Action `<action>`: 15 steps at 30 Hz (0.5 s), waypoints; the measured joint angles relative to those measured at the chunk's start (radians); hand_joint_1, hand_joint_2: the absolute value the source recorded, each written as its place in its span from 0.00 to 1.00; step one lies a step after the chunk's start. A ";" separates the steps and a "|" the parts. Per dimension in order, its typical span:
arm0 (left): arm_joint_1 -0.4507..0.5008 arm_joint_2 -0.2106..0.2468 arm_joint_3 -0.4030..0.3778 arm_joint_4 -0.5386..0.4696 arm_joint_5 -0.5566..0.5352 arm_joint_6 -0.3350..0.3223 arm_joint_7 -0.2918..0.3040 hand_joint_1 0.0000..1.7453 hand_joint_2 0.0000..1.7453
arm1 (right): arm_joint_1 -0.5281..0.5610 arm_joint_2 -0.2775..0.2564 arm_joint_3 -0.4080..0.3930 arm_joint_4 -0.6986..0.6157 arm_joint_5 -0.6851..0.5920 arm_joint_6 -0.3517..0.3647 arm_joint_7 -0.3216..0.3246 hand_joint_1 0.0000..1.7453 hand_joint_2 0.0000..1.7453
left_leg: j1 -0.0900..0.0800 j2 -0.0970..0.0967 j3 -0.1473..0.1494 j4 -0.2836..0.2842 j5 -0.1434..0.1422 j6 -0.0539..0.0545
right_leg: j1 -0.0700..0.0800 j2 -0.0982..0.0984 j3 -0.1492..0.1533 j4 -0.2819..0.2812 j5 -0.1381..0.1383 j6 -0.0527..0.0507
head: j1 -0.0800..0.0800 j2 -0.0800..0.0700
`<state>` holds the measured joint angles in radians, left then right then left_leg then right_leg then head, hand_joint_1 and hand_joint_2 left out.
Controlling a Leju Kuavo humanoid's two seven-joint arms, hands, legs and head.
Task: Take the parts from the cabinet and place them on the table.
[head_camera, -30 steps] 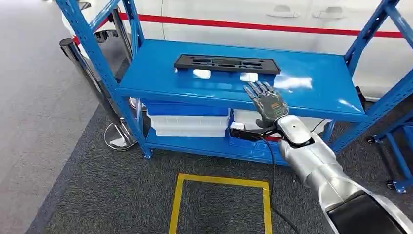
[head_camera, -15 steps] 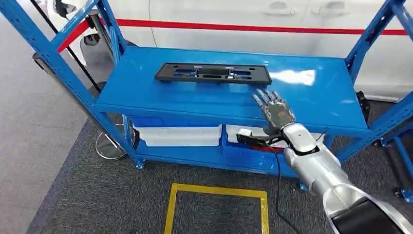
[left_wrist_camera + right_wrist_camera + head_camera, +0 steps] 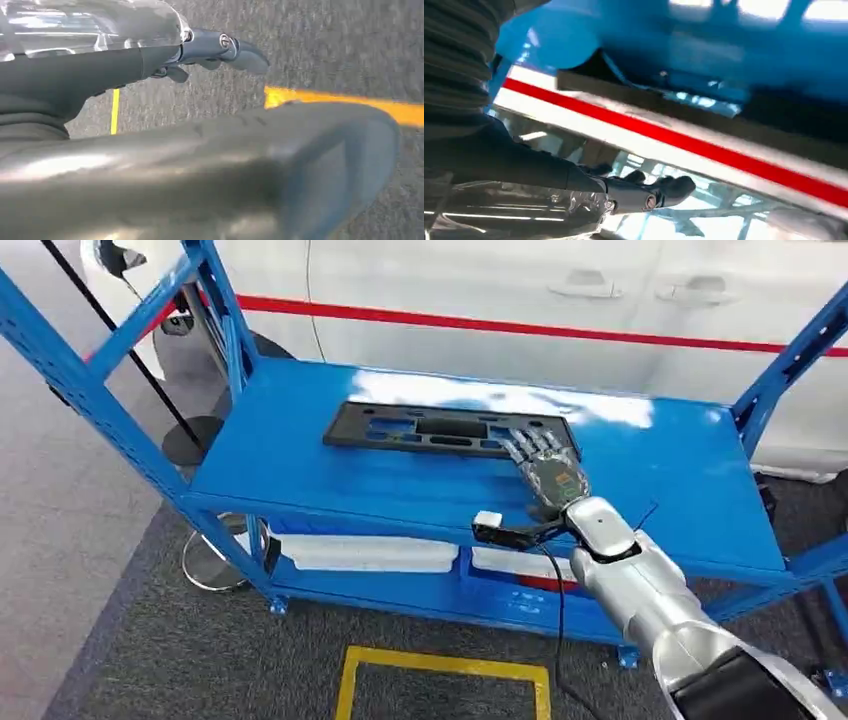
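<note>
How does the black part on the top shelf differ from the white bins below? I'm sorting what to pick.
The black part is flat, thin and pierced with cutouts; the white bins are solid-walled and thicker. The black part lies on the top shelf beside the right hand; the white bins sit on the lower shelf. Both are long and lie level.

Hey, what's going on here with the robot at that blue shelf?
The robot stands in front of a blue shelf unit beside a white car. Its right hand is stretched out over the top shelf, fingers spread, at the near right end of a flat black plastic part lying there. It is not gripping the part, which lies flat on the shelf. Its left hand hangs down over the grey floor and holds nothing. White bins sit on the lower shelf.
</note>
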<state>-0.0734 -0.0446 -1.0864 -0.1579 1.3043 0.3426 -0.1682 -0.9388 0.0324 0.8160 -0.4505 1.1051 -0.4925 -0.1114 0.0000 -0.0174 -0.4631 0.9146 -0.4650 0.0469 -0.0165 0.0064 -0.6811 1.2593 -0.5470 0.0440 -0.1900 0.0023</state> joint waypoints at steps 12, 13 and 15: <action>-0.017 -0.004 -0.023 0.000 -0.015 -0.008 0.002 0.00 0.00 | -0.023 0.028 0.024 0.002 0.011 0.006 0.021 0.00 1.00 | -0.004 0.005 0.070 0.137 -0.093 -0.045 | 0.015 0.008 -0.015 -0.283 0.233 -0.076 | 0.001 0.000; -0.022 -0.004 -0.023 0.000 -0.018 -0.010 0.002 0.00 0.00 | -0.022 0.029 0.025 0.002 0.008 0.006 0.021 0.00 1.00 | -0.001 0.006 0.023 0.216 -0.108 -0.051 | 0.012 0.006 -0.004 -0.288 0.227 -0.076 | 0.002 0.000; -0.025 -0.004 -0.024 0.000 -0.029 -0.012 0.002 0.00 0.00 | -0.014 0.033 0.030 0.002 0.008 0.008 0.020 0.00 1.00 | 0.007 0.007 -0.063 0.328 -0.190 -0.064 | 0.007 0.005 0.013 -0.290 0.212 -0.071 | 0.001 0.000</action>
<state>-0.0980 -0.0488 -1.1109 -0.1579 1.2757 0.3303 -0.1663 -0.9532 0.0656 0.8465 -0.4482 1.1131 -0.4845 -0.0915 0.0069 -0.0108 -0.5265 1.2422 -0.6553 -0.0169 -0.0099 0.0117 -0.6684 0.9696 -0.3349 -0.0274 -0.1892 0.0023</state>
